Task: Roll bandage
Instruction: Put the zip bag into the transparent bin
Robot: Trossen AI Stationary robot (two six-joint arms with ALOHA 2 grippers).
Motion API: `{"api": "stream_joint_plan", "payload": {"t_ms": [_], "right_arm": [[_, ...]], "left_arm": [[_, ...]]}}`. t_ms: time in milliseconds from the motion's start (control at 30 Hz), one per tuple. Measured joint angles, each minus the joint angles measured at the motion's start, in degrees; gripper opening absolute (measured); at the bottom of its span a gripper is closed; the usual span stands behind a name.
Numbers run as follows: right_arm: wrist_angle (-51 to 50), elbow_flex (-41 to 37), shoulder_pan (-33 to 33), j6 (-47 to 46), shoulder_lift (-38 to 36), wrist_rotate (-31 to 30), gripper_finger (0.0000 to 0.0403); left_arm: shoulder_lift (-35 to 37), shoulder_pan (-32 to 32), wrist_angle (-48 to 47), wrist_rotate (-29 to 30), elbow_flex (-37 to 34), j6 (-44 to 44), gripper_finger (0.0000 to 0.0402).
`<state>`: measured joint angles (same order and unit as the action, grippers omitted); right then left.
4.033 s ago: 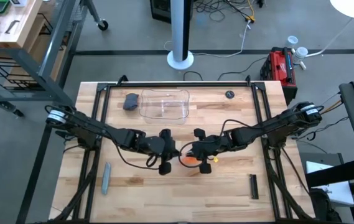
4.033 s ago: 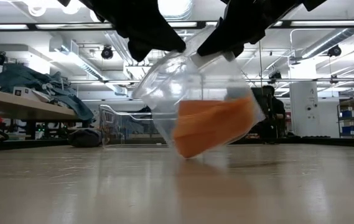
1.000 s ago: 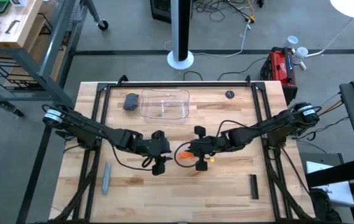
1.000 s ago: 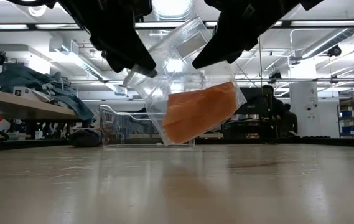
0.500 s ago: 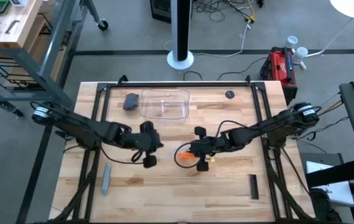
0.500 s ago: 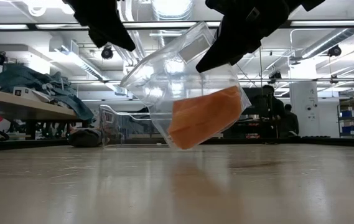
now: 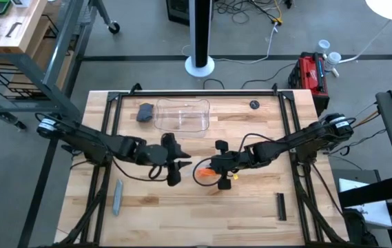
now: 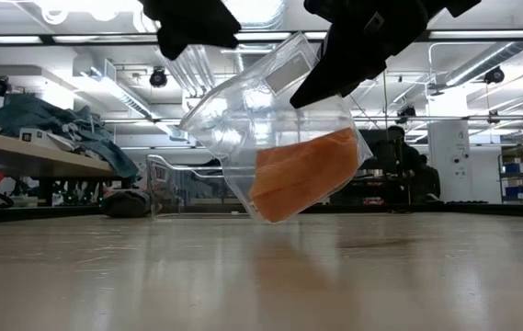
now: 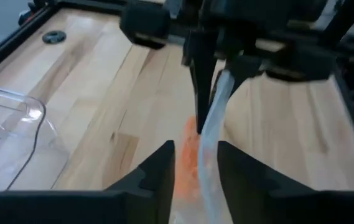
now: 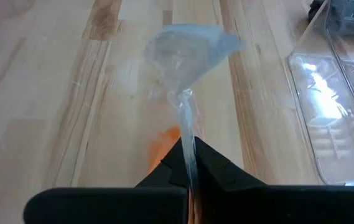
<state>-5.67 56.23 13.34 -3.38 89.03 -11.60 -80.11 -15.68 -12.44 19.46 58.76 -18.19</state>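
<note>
Bandage, bright orange, sitting inside a clear plastic wrapper and hanging tilted above the middle of the desk, not touching the wood in the low view. Filling only the lower part of the wrapper, with the empty upper part ballooning out toward the left arm's side.

Right pincer clenching the wrapper's upper edge, fingers pressed together with the thin plastic sandwiched between them; bandage dangling directly below and just in front of those fingertips, the orange peeking out beneath the pinched film in the right wrist view. Gripping the plastic only, not the orange fabric itself.

Left pincer hovering just beside the wrapper on the side toward the desk's left edge, fingers parted and grasping nothing, the wrapper's edge and the orange strip showing between them farther ahead.

Lying along the desk's far edge: a clear plastic tray with a dark grey lump beside it. Resting near the left front corner: a grey stick. Resting near the right front corner: a small dark bar.
</note>
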Motion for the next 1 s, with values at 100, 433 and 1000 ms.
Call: {"api": "stream_joint_plan", "payload": {"t_ms": [100, 433, 1000], "right_arm": [[0.1, 0.0, 0.0, 0.0, 0.0, 0.0, 0.0000], [0.4, 0.0, 0.0, -0.3, 0.0, 0.0, 0.0000], [-2.6, -0.1, 0.0, -5.6, -2.7, 1.2, 0.0132]], "left_arm": [[-2.7, 0.0, 0.9, -0.5, 0.0, 0.6, 0.0135], [-7.3, 0.3, 5.5, -0.5, 0.0, 6.1, 0.0102], [-6.5, 0.0, 3.5, 1.0, 2.3, 10.0, 0.0005]]}}
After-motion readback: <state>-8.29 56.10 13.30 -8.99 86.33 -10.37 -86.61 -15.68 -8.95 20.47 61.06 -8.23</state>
